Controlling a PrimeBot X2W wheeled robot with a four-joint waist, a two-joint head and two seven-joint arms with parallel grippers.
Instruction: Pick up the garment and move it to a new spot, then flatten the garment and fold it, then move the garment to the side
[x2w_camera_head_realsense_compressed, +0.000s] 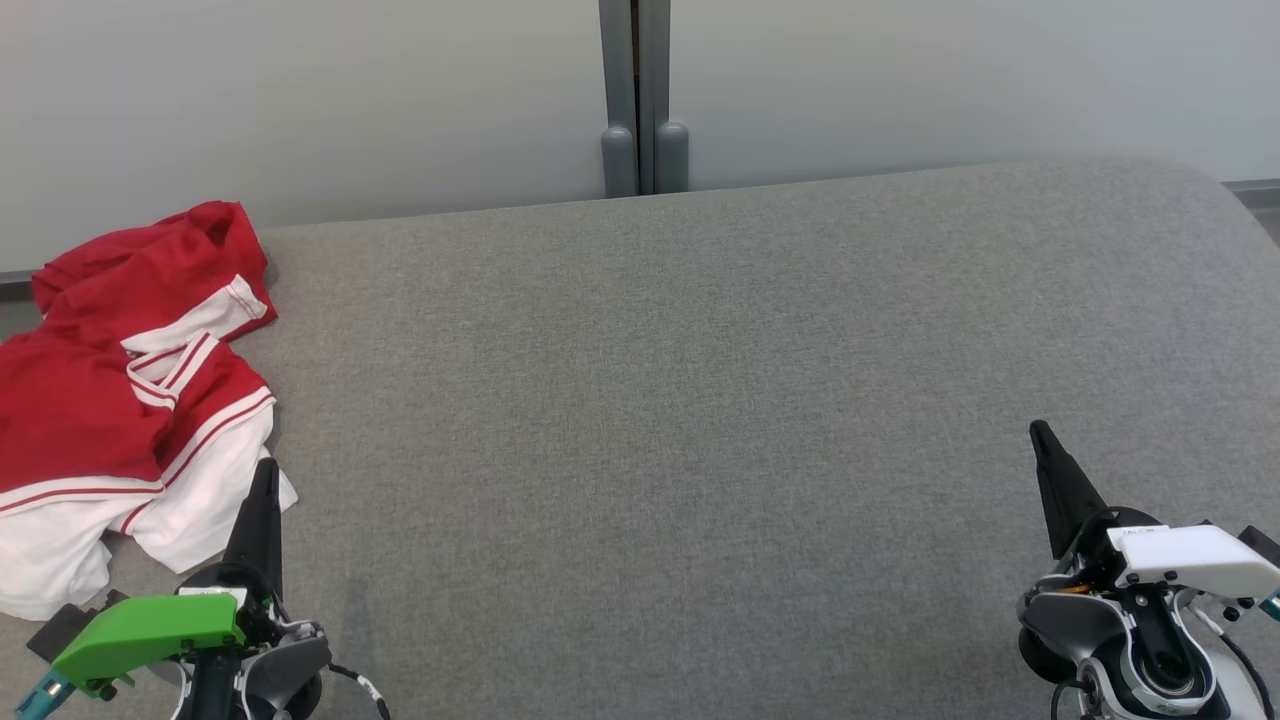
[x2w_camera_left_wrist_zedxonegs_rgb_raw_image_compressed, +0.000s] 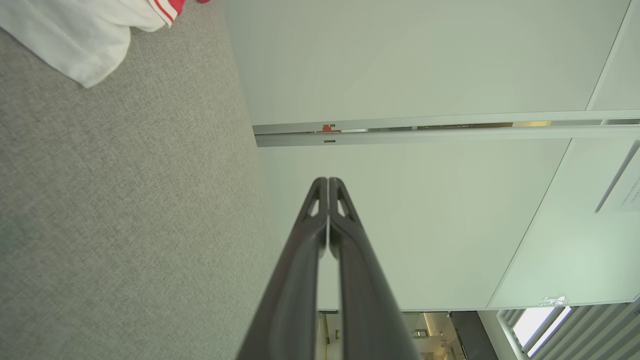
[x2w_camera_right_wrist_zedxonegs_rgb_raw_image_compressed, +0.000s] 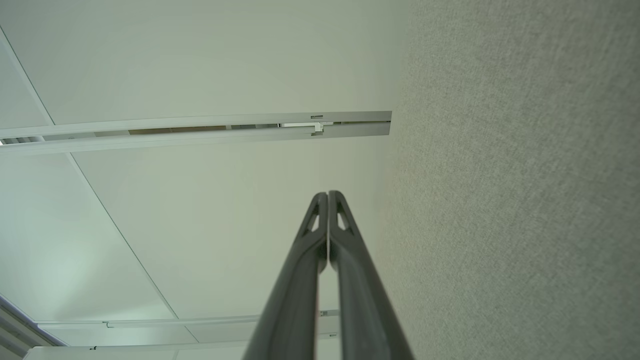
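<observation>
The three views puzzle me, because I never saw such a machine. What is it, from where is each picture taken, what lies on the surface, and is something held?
This is a wheeled robot with two arms. The head view looks down from its head at a wide grey fabric surface. Each wrist view looks along one arm's two long dark fingers. The left gripper, green-capped, and the right gripper, white-capped, are both shut and hold nothing. A crumpled red and white garment lies at the surface's left side, near the left gripper.
</observation>
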